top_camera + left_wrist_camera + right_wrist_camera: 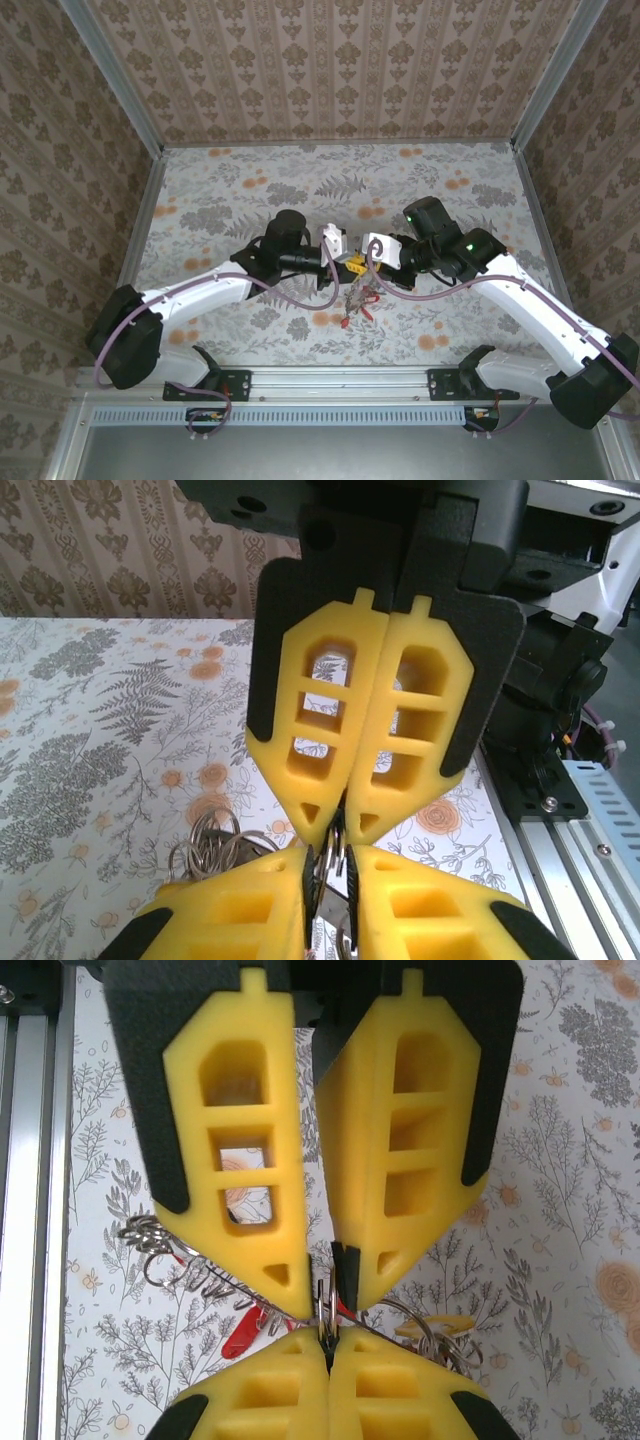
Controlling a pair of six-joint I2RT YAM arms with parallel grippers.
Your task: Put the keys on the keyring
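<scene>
The left fingers (240, 910) and right fingers (410, 1390) meet tip to tip, the right clenched on the keyring (323, 1310) and the left still closing, over the counter's (250, 180) middle, nearer its front edge; a red key (240, 1342) hangs from it.

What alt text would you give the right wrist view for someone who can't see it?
Two pairs of yellow gripper fingers, the left gripper above and the right gripper below, meet tip to tip, the lower pair pinching the thin silver keyring. A red-headed key and a yellow-headed key hang over the floral table.
</scene>
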